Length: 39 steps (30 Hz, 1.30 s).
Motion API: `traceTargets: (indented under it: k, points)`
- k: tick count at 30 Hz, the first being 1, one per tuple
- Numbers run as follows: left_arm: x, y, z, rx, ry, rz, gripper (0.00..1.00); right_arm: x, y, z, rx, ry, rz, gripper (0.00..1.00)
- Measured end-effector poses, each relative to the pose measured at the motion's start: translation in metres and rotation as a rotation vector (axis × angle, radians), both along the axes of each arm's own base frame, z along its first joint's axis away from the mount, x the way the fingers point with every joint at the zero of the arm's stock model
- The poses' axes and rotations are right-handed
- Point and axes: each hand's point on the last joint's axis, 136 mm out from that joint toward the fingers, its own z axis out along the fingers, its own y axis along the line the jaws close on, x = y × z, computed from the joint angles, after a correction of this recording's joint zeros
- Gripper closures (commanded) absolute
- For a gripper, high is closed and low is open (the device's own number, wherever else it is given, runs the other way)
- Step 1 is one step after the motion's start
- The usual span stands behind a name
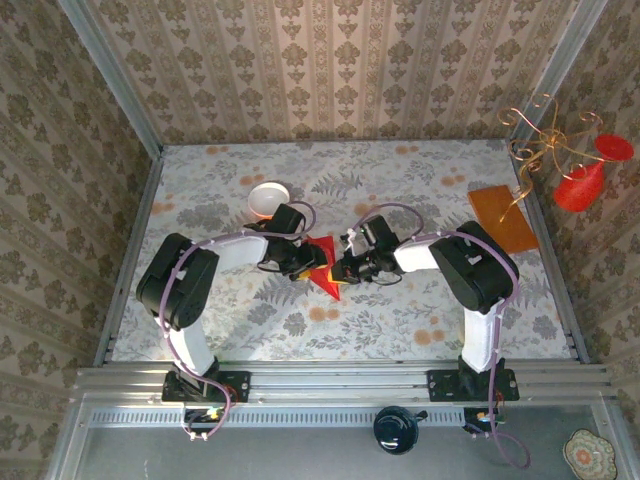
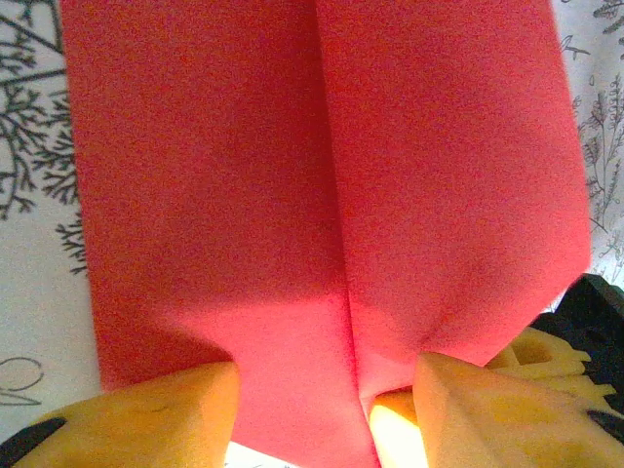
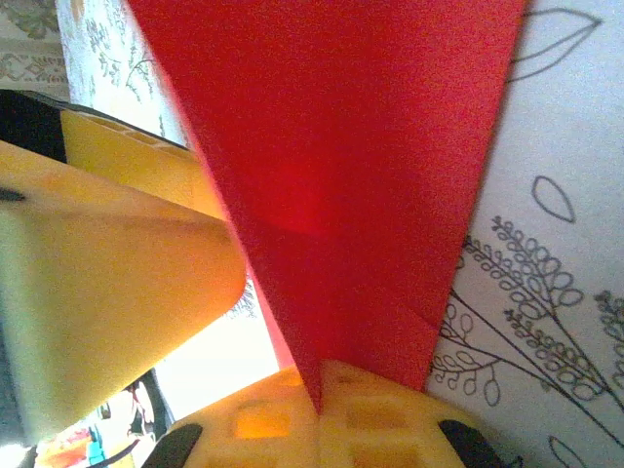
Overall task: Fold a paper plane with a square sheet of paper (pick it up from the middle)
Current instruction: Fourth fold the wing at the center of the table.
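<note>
Bases of both arms sit at the near edge of the table (image 1: 400,325); the forearms reach inward and meet mid-table. Between them is the paper plane (image 1: 326,278), red and creased down the centre, its point toward the near edge. Pads of the right gripper (image 3: 317,395) are pressed together, pinching a folded edge of it. Fingers of the left gripper (image 2: 327,390) stand apart, either side of the crease, with red paper spanning the gap. Farther back, a white bowl (image 1: 268,199); far right, an orange-brown board (image 1: 503,220).
</note>
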Motion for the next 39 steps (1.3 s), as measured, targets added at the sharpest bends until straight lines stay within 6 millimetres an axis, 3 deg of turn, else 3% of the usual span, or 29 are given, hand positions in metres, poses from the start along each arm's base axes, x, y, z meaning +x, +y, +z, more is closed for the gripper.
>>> traceTargets:
  k: [7,18,25,28,32,35,39]
  points:
    - [0.000,0.000,0.000,0.005,0.007,0.000,0.44,0.001,-0.001,0.001,0.020,0.010,-0.029,0.90]
    - [0.000,0.000,0.001,0.004,0.008,0.000,0.44,0.002,-0.002,0.000,0.026,0.025,-0.051,0.96]
    - [0.006,-0.003,0.019,-0.041,-0.029,0.002,0.43,0.004,-0.004,0.000,0.028,0.043,-0.070,0.96]
    - [0.017,-0.007,0.044,-0.105,-0.099,0.007,0.47,0.004,-0.005,-0.001,0.033,0.049,-0.071,0.97]
    - [0.030,-0.013,0.070,-0.197,-0.182,0.004,0.59,0.004,-0.004,0.000,0.040,0.052,-0.068,0.97]
    - [0.031,-0.014,0.070,-0.236,-0.192,-0.005,0.66,0.004,-0.005,0.000,0.043,0.054,-0.067,0.97]
    - [0.030,-0.019,0.065,-0.272,-0.180,-0.027,0.69,0.005,-0.005,0.000,0.048,0.054,-0.067,0.97]
